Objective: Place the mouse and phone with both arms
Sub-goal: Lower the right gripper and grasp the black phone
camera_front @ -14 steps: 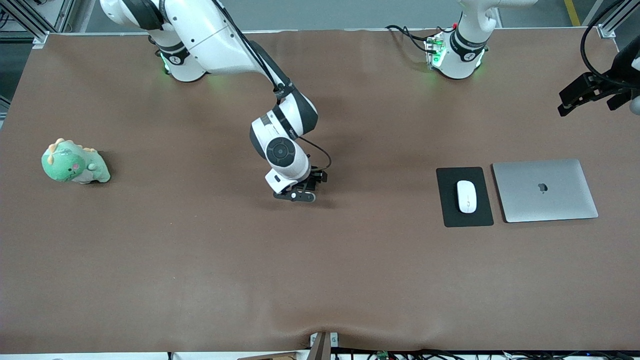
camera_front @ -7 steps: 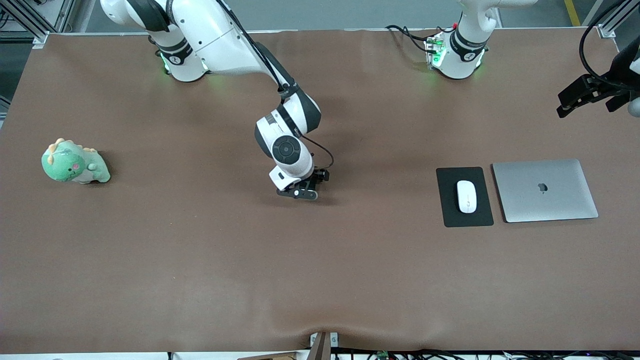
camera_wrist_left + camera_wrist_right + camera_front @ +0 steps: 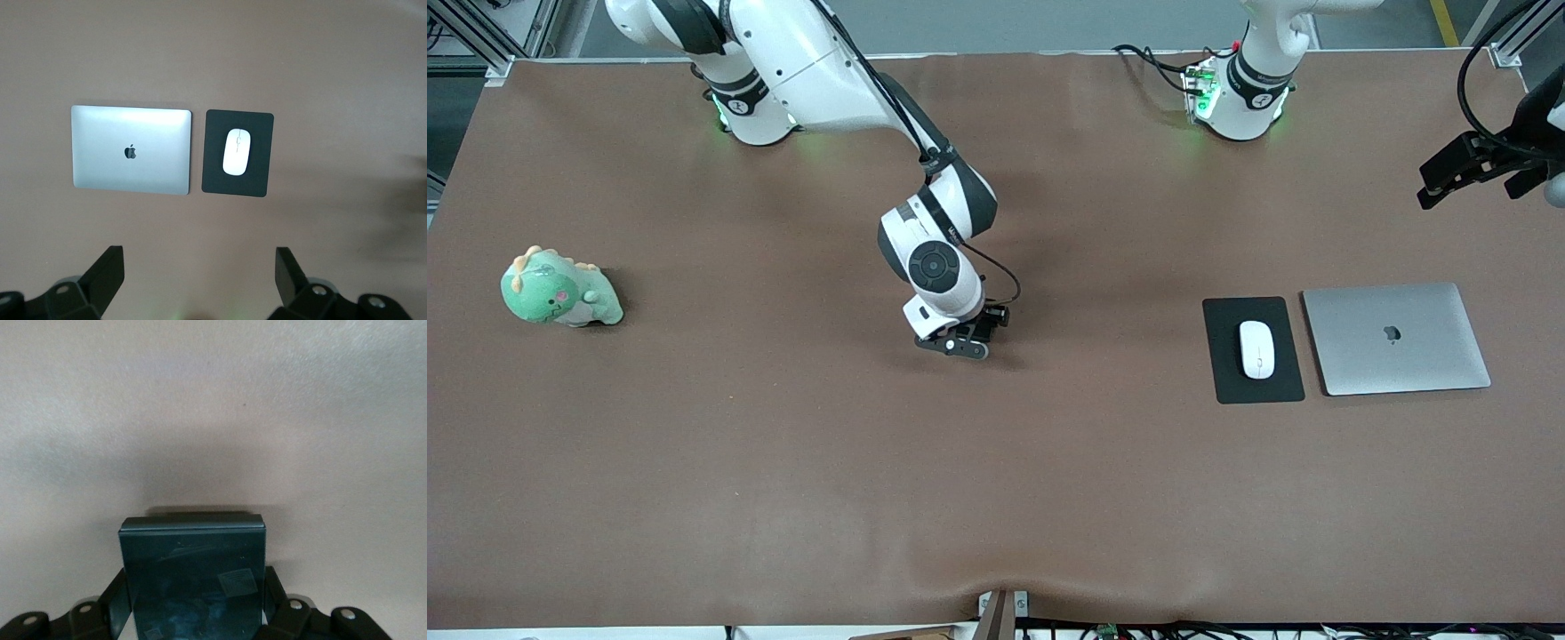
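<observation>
My right gripper (image 3: 959, 345) is low over the middle of the table and is shut on the phone (image 3: 193, 573), a black glossy slab held between both fingers (image 3: 117, 593). The phone's free end is close to the brown surface, and in the front view the hand hides most of it. The white mouse (image 3: 1256, 348) lies on a black mat (image 3: 1227, 378) toward the left arm's end; it also shows in the left wrist view (image 3: 236, 151). My left gripper (image 3: 1440, 182) is open and empty, held high over the table's edge at the left arm's end (image 3: 200, 260).
A closed silver laptop (image 3: 1396, 338) lies beside the mat, at the left arm's end; it also shows in the left wrist view (image 3: 130, 150). A green plush dinosaur (image 3: 559, 289) sits at the right arm's end. The brown table cover (image 3: 996, 489) is bare nearer the front camera.
My right hand with the phone has shifted slightly toward the left arm's end and turned a little. The left gripper has barely moved.
</observation>
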Robot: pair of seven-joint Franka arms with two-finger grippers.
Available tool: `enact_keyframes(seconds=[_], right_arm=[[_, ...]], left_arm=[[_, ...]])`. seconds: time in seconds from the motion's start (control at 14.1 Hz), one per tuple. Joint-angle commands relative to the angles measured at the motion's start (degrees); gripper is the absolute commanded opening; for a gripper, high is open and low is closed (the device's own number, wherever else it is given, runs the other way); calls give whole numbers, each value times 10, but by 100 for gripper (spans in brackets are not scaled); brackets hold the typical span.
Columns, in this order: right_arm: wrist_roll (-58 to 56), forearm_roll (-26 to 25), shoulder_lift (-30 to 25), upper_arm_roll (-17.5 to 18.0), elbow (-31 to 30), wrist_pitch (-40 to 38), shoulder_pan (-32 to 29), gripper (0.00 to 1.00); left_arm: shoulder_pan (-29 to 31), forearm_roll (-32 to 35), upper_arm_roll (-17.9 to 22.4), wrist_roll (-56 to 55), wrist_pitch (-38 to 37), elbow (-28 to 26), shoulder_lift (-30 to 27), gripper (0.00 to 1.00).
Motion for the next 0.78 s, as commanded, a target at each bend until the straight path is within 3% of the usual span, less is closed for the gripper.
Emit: enact_keyframes(seconds=[0.0, 0.5, 0.71], right_arm=[[10, 1, -17, -8, 9, -35, -9, 0], [7, 3, -62, -64, 4, -99, -13, 0], [3, 3, -82, -71, -2, -106, -37, 0]], left_arm=[[-3, -3, 3, 5, 3, -1, -7, 100], [-2, -5, 3, 1, -7, 0, -9, 100], [-4, -5, 3, -5, -7, 0, -7, 100]])
